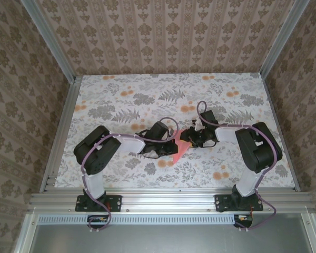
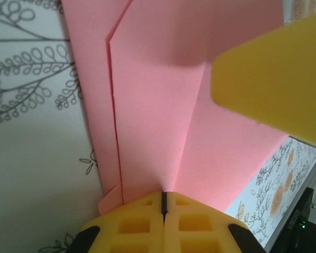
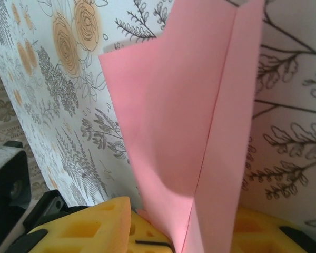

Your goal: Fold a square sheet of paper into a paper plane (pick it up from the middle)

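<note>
Floral cloth covers the table [image 1: 116,87]: grey leaf prints, orange flowers. Patterned wallpaper walls [image 1: 163,31] stand on three sides, and an aluminium rail [image 1: 168,200] runs along the near edge with both arm bases bolted on it. Lilac cables [image 1: 200,108] loop over the arms.

Both arms reach in and meet at table centre. In the top view the two wrists crowd the paper from left and right, so little more than a pink sliver shows between them.

The paper plane [image 2: 158,105] is at table centre, between the two grippers, raised and tilted rather than lying flat. It is pink-red, plain and partly folded. A long straight crease runs up it, with a second layer lapping along the left side in the left wrist view. One small corner sticks out at the bottom left, next to the fingers. The surface is smooth apart from one soft bend through the middle. In the top view it narrows to a point toward the near side.

Left gripper [image 2: 163,203]: yellow fingers pressed together, pinching the paper's lower edge at the crease.

Right gripper [image 3: 192,226]: yellow fingers stand a little apart with the folded paper running up through the gap. Cannot tell if the pads touch it. One right finger [image 2: 268,74] hangs over the paper's upper right in the left wrist view.
</note>
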Available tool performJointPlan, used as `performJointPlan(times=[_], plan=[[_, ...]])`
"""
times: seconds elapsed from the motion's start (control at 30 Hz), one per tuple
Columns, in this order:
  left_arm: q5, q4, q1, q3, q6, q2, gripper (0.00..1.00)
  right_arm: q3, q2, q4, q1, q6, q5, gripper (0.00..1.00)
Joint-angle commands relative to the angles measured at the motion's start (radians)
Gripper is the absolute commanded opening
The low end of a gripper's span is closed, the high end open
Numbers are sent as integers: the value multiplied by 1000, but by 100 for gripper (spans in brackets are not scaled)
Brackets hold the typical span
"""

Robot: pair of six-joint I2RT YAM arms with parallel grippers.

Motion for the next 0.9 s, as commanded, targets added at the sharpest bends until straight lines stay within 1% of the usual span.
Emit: performJointPlan(times=[0.0, 0.1, 0.33, 0.43, 0.47, 0.53, 0.6, 0.63, 0.73, 0.83, 0.87], plan=[[16, -96, 4, -69, -27, 18, 2, 7, 54, 75, 10, -5, -32, 34], [23, -70, 14, -84, -38, 1, 2, 3, 62, 91, 11, -12, -38, 29], [24, -54, 29, -104, -46, -57, 4, 3, 20, 82, 9, -19, -50, 11], [16, -45, 33, -116, -51, -104, 8, 16, -17, 30, 9, -40, -40, 7], [10, -46, 34, -122, -51, -127, 11, 23, -32, 0, 9, -52, -33, 6], [-9, -46, 35, -133, -49, -184, 15, 41, -66, -66, 9, -86, -13, 5], [-45, -65, 37, -147, -43, -260, 20, 73, -105, -174, 8, -139, 25, 4], [-69, -83, 37, -152, -38, -296, 21, 94, -124, -227, 10, -166, 52, 4], [-184, -184, 42, -172, -19, -434, 24, 179, -187, -454, 11, -282, 168, 4], [-324, -310, 51, -206, -13, -580, 28, 290, -240, -690, 17, -394, 325, 4], [-358, -344, 59, -221, -14, -631, 29, 336, -251, -771, 27, -427, 409, 4]])
